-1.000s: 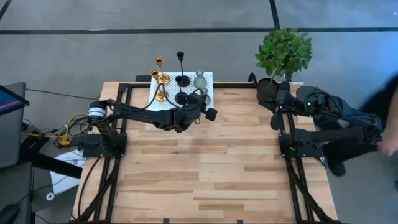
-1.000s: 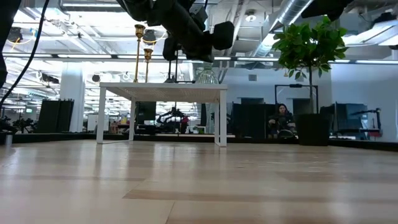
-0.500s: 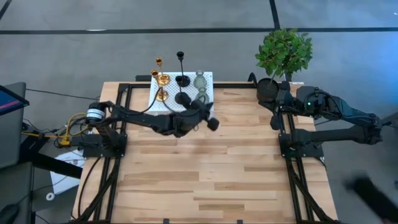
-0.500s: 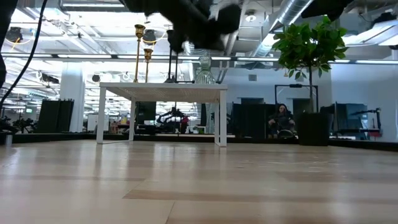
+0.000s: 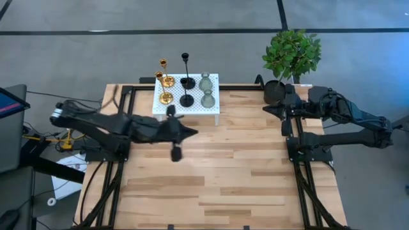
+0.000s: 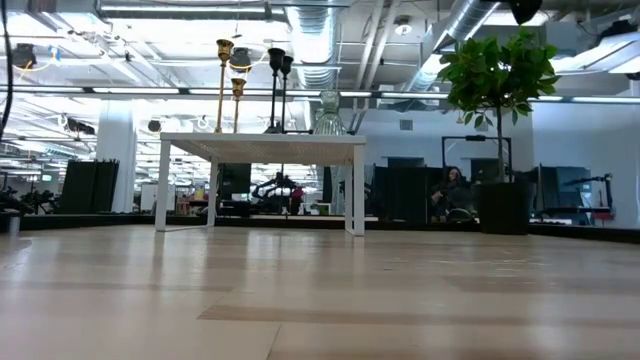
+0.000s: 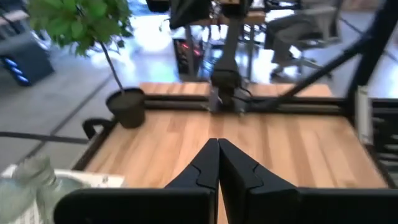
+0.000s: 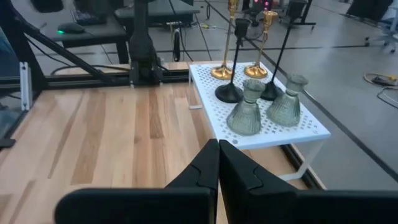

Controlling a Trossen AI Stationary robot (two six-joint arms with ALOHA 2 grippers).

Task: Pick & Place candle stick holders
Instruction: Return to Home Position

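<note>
All six candle stick holders stand on the white shelf at the back of the bench; neither gripper has one. They sit on the shelf in pairs: the gold pair at the end nearer my left arm, the black pair in the middle, and the grey-green glass pair at the end nearer my right arm.

The left gripper hangs over the bench just in front of the shelf, its fingers pressed together on nothing. The right gripper is well apart from the shelf, beyond its glass end and near the plant pot. It is likewise closed and empty.

I judge the placing done, with only the arms to park. If one needed moving, the gold and black ones look stiff, light and top-heavy. I would pinch the thin stem low, just above the round base, and lift straight up. The glass ones look heavier, slick and breakable, so I would close gently round the neck.
</note>
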